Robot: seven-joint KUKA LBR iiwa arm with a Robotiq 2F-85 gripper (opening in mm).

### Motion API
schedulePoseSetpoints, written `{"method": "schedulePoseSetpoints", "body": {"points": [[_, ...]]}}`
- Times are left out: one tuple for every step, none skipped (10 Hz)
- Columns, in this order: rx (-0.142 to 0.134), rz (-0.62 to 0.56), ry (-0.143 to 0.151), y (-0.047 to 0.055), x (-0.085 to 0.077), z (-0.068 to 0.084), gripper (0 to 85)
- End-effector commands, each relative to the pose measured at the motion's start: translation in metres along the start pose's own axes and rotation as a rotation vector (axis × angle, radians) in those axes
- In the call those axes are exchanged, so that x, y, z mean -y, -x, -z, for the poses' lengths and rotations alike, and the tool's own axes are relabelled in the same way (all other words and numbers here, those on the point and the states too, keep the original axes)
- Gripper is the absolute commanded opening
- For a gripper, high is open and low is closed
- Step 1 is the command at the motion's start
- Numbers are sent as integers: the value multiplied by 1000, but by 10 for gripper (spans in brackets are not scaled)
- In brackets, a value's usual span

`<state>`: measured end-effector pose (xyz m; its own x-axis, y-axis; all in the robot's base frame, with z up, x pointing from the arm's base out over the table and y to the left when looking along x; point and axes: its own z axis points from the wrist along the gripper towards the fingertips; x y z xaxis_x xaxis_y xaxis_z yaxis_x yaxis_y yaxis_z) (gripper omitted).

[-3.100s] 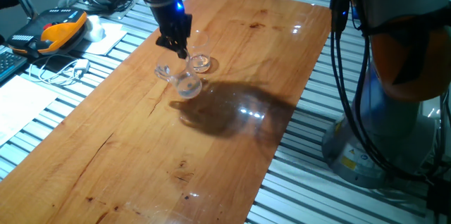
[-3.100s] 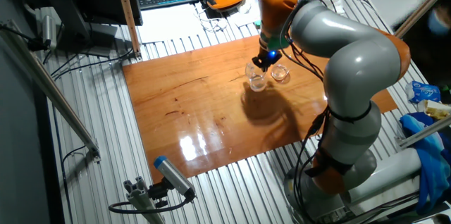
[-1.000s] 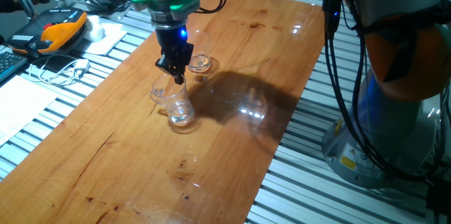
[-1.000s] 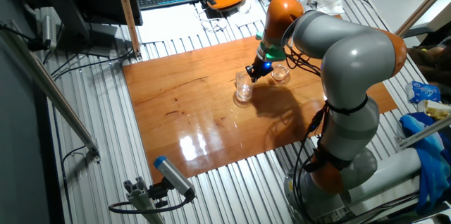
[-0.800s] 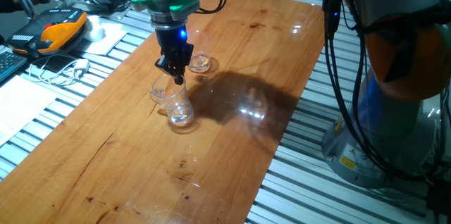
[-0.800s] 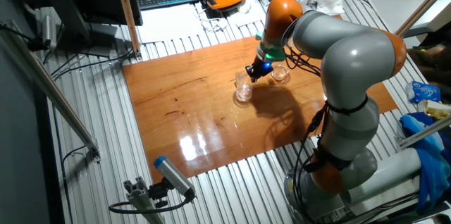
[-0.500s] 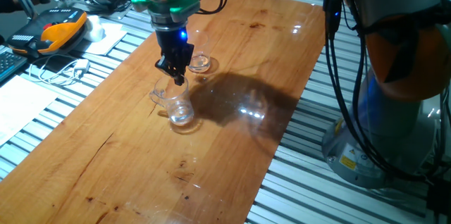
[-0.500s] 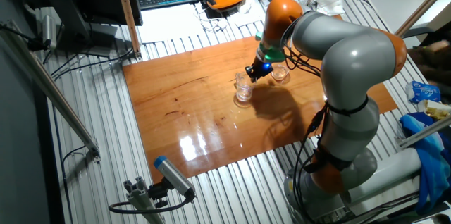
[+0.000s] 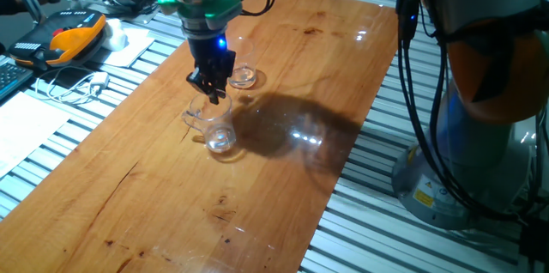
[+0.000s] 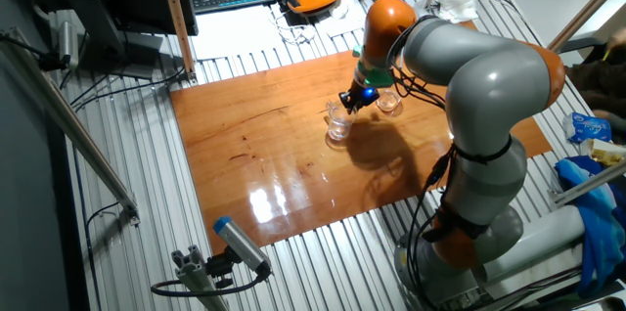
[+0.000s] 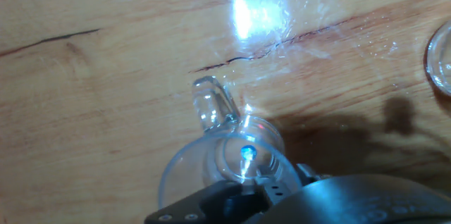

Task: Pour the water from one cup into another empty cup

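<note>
Hovering over the glass mug (image 9: 213, 127), the hand (image 9: 211, 91) hung at its rim on the wooden tabletop (image 9: 283, 75).

The mug stood upright near the tabletop's middle, its loop handle (image 11: 211, 103) turned away from the hand, glints of water (image 11: 246, 155) in its base. The small tumbler (image 9: 243, 76) stood just beside it, apart, on the far side of the hand. The dark fingers pointed down at the mug's rim; they were slightly parted, but whether they gripped the glass could not be told. A blue light glowed on the hand.
</note>
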<state>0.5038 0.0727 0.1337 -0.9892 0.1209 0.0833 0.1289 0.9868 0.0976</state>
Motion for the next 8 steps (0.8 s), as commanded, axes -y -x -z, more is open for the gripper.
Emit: {"method": "schedulePoseSetpoints", "body": {"points": [[-1, -1, -7, 1, 0, 3, 340], [-6, -2, -23, 1, -1, 10, 340], [-13, 2, -56, 1, -3, 22, 340], [-7, 7, -89, 1, -3, 34, 340], [-3, 7, -100, 1, -3, 45, 340], [8, 17, -121, 1, -3, 54, 340], [3, 18, -125, 1, -2, 65, 340], [-7, 26, -131, 2, 0, 75, 170]]}}
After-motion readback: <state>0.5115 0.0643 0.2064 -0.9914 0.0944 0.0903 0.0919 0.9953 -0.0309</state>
